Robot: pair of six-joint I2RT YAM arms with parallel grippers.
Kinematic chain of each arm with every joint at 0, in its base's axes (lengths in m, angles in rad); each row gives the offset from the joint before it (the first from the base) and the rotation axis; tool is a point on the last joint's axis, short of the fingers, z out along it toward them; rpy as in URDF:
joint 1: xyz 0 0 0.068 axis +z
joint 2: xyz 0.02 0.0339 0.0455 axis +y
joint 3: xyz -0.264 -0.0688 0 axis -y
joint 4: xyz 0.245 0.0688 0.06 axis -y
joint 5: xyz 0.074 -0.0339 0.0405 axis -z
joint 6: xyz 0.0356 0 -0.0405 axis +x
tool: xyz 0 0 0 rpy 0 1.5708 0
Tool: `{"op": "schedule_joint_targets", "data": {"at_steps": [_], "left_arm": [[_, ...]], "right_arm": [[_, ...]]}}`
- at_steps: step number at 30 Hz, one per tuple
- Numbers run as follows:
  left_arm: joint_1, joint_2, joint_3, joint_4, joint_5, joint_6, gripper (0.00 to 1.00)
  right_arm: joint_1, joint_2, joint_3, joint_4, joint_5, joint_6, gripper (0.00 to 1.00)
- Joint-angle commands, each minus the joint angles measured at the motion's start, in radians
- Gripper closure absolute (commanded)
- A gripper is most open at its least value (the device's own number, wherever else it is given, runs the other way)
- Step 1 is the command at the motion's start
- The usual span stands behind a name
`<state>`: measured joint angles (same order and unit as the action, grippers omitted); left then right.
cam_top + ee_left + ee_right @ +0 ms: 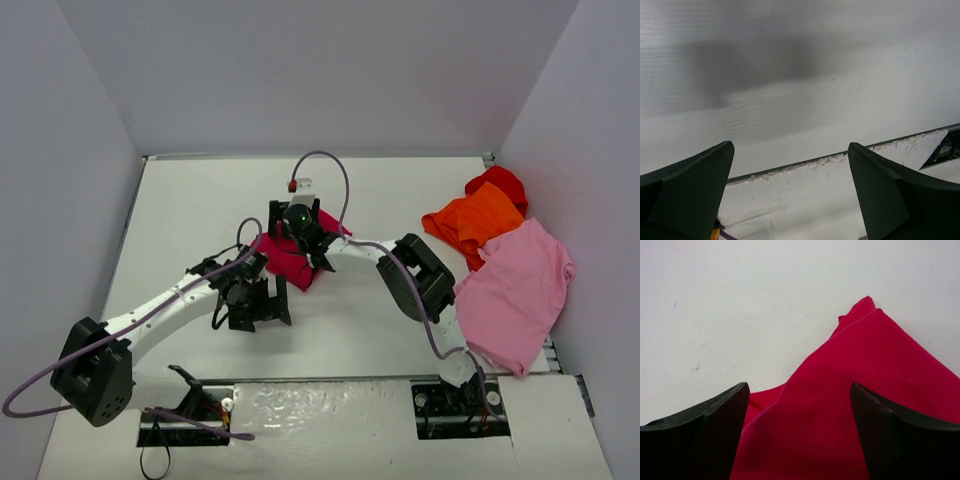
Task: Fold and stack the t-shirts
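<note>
While my right gripper [799,390] hangs spread wide, the crimson t-shirt [855,400] lies beneath and between its fingers; my left gripper [790,150], also spread, hovers nearby.

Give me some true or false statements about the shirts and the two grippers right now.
1. The right gripper is open over the crimson shirt. True.
2. The left gripper holds the pink shirt. False: it is open and empty; the pink shirt lies at the table's right edge.
3. The orange shirt lies at the right, touching the pink shirt. True.
4. The crimson shirt is in that right-hand heap. False: it lies mid-table, apart from the others.
</note>
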<state>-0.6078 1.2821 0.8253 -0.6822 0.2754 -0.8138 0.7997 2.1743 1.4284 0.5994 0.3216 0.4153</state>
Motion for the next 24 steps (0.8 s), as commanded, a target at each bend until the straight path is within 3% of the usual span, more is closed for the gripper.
{"op": "schedule_joint_targets", "data": {"at_steps": [1,12,19,22,24], "left_arm": [[0.001,0.009,0.005,0.060,0.029,-0.001,0.03],[0.017,-0.023,0.058,0.009,-0.029,0.037,0.03],[0.059,-0.220,0.229,-0.056,-0.128,0.045,0.03],[0.072,-0.241,0.282,-0.096,-0.154,0.047,0.03],[0.076,-0.246,0.301,-0.124,-0.174,0.050,0.03]], "right_arm": [[-0.016,-0.054,-0.019,0.227,-0.002,-0.010,0.09],[-0.097,-0.291,-0.257,0.131,0.094,0.017,0.12],[-0.126,-0.288,-0.331,0.186,-0.006,0.036,0.20],[-0.125,-0.255,-0.289,0.192,-0.070,0.049,0.30],[-0.124,-0.239,-0.267,0.193,-0.105,0.052,0.56]]}}
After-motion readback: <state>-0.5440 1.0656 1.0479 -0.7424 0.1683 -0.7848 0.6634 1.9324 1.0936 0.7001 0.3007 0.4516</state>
